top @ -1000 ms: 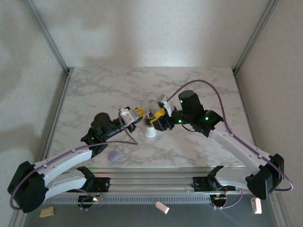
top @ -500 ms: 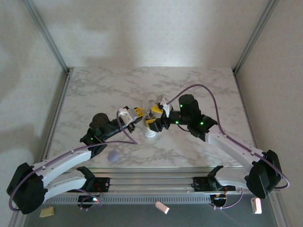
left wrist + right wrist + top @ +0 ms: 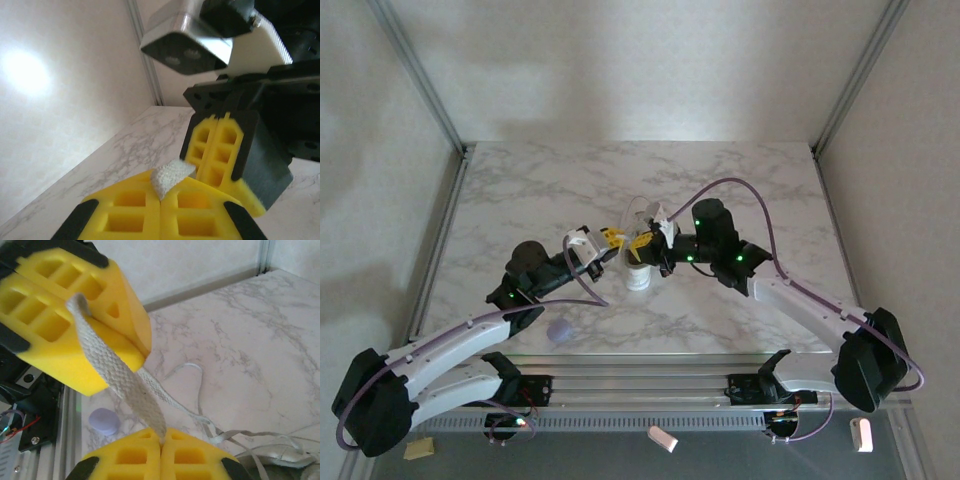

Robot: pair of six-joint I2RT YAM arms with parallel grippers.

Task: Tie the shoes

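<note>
The white sneaker stands mid-table, half hidden beneath both yellow-padded grippers, which meet just above it. My left gripper is shut, and a short bit of white lace sticks out of its closed pads. My right gripper is shut as well, pinching a flat white lace that runs up from its pads and over the left gripper's yellow finger. More lace trails loose on the marble, and the shoe's edge shows in the right wrist view's corner.
A small lavender round blob lies near the table's front edge, left of the shoe. The marble table is walled by metal frame posts on both sides and a white backdrop behind.
The right gripper has slid left, closing on the white lace beside the left gripper above the shoe. The left gripper has shifted slightly left and stayed shut.
</note>
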